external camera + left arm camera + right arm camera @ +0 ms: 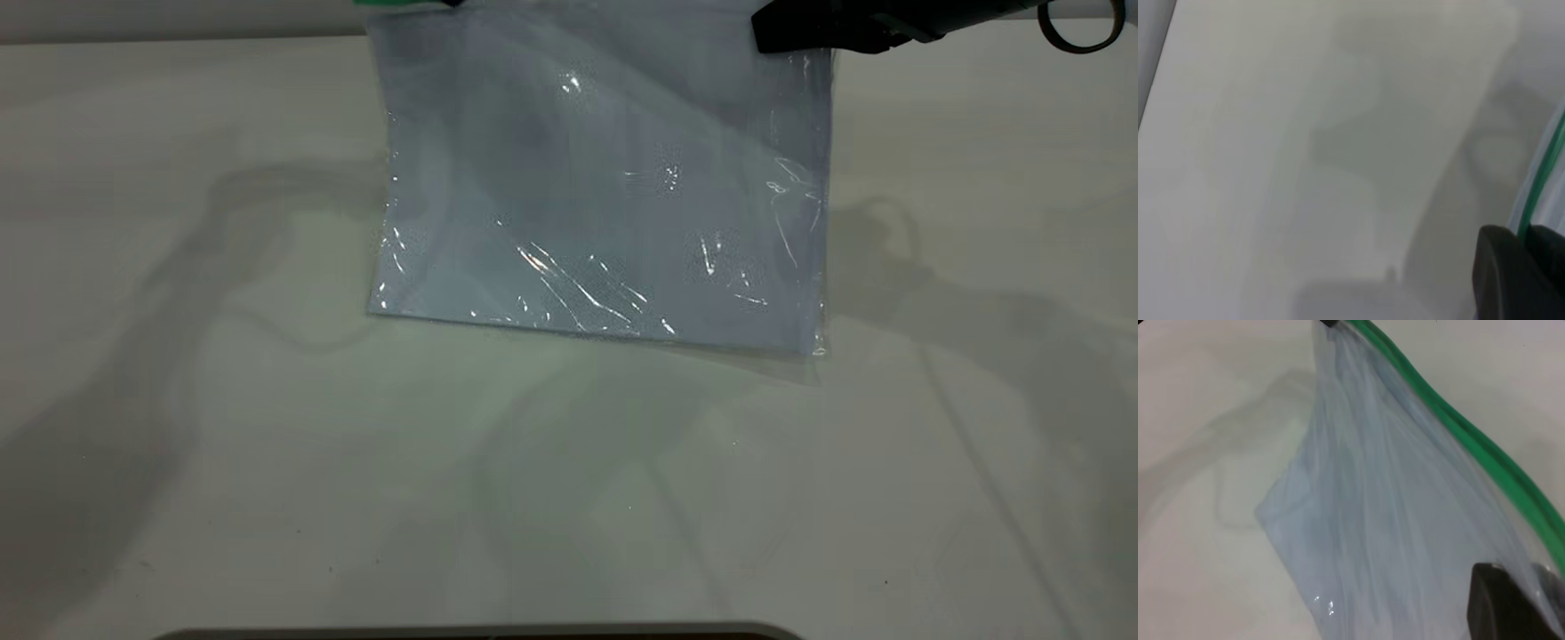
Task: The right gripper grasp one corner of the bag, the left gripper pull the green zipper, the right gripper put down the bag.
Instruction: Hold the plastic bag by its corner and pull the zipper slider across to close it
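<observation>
The bag [605, 196], a clear pale blue-grey pouch, hangs upright over the table, its lower edge low near the surface. My right gripper [782, 36] reaches in at the top right and is shut on the bag's upper corner. In the right wrist view, plastic passes between its black fingers [1505, 600] just below the green zipper [1458, 427]. A bit of the green zipper [396, 3] shows at the bag's top left. In the left wrist view, my left gripper [1525, 237] is shut on the green zipper [1541, 180], which runs out from between its jaws.
The pale table [569, 489] spreads in front of and beside the bag, crossed by arm shadows. A black cable loop [1080, 31] hangs by the right arm. A dark rounded rim [480, 633] lies along the near edge.
</observation>
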